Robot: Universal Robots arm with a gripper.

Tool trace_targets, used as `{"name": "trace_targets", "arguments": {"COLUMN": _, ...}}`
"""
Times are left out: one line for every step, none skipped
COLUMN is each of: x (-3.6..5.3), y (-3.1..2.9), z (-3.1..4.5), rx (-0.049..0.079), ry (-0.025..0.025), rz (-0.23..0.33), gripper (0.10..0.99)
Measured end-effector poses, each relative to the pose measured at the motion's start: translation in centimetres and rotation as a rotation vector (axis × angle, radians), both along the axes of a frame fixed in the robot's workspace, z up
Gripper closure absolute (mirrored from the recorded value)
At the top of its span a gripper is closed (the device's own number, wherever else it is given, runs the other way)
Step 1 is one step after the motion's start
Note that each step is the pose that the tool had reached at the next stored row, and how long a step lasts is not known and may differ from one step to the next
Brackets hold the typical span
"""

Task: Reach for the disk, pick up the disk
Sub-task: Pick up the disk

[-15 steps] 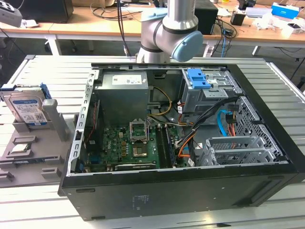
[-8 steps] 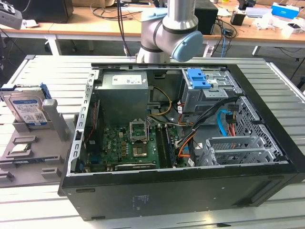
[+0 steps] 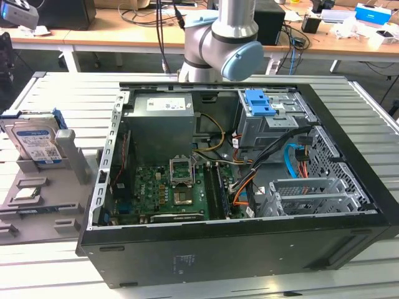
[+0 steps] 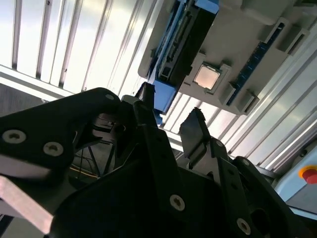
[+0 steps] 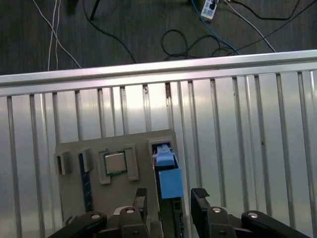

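The disk (image 3: 36, 144) stands on edge in a slot at the back edge of a grey holder (image 3: 62, 190); its white-and-blue label faces the exterior view, and a blue rail shows along its side; the holder lies flat on the slatted metal bench (image 3: 56, 93), close to the bench edge on the exterior view's left; a small square chip (image 5: 115, 162) sits in a recess of the same holder, just beside the disk's slot but apart from the disk

An open computer case (image 3: 249, 249) takes up the middle of the bench, well apart from the disk; a blue bracket (image 3: 259, 103) rests on top of the drive cage inside it; the arm (image 3: 218, 43) rises behind the case's back edge

In the first wrist view the gripper (image 5: 169, 194) looks down on the holder; its 2 dark fingers (image 5: 140, 201) are spread apart with nothing between them gripped; the disk's blue-railed top edge (image 5: 171, 184) lines up with the gap between the fingertips, but neither finger touches it; how high the fingertips hang above the disk cannot be told; in the second wrist view the same 2 fingers (image 4: 195, 124) are apart, with the disk seen edge-on beyond them and the chip just beside it
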State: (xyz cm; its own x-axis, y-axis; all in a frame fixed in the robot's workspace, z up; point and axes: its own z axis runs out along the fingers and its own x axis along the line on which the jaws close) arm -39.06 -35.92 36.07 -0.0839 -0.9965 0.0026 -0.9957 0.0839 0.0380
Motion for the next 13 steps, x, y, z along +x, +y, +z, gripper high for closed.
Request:
{"name": "trace_targets", "arguments": {"x": 0.01, "y": 0.23, "z": 0.0, "rx": 0.0, "ry": 0.0, "rz": 0.0, "gripper": 0.6}}
{"name": "trace_targets", "arguments": {"x": 0.0, "y": 0.28, "z": -0.01, "rx": 0.0, "ry": 0.0, "rz": 0.0, "gripper": 0.6}}
{"name": "trace_targets", "arguments": {"x": 0.01, "y": 0.28, "z": -0.07, "rx": 0.0, "ry": 0.0, "rz": 0.0, "gripper": 0.6}}
{"name": "trace_targets", "arguments": {"x": 0.01, "y": 0.28, "z": -0.12, "rx": 0.0, "ry": 0.0, "rz": 0.0, "gripper": 0.6}}
{"name": "trace_targets", "arguments": {"x": 0.01, "y": 0.29, "z": -0.19, "rx": 0.0, "ry": 0.0001, "rz": 0.0, "gripper": 0.6}}
{"name": "trace_targets", "arguments": {"x": 0.01, "y": 0.29, "z": -0.28, "rx": 0.0, "ry": 0.0, "rz": 0.0, "gripper": 0.6}}
{"name": "trace_targets", "arguments": {"x": 0.0, "y": 0.29, "z": -0.37, "rx": 0.0, "ry": 0.0001, "rz": 0.0, "gripper": 0.6}}
{"name": "trace_targets", "arguments": {"x": 0.01, "y": 0.29, "z": -0.48, "rx": 0.0, "ry": 0.0001, "rz": 0.0, "gripper": 0.6}}
{"name": "trace_targets", "arguments": {"x": 0.01, "y": 0.29, "z": -0.54, "rx": 0.0, "ry": 0.0001, "rz": 0.0, "gripper": 0.6}}
{"name": "trace_targets", "arguments": {"x": 0.0, "y": 0.29, "z": -0.58, "rx": 0.0, "ry": 0.0002, "rz": 0.0, "gripper": 0.6}}
{"name": "trace_targets", "arguments": {"x": 0.0, "y": 0.29, "z": -0.61, "rx": 0.0, "ry": 0.0001, "rz": 0.0, "gripper": 0.6}}
{"name": "trace_targets", "arguments": {"x": 0.01, "y": 0.29, "z": -0.65, "rx": 0.0, "ry": 0.0001, "rz": 0.0, "gripper": 0.6}}
{"name": "trace_targets", "arguments": {"x": 0.0, "y": 0.29, "z": -0.68, "rx": 0.0, "ry": 0.0001, "rz": 0.0, "gripper": 0.6}}
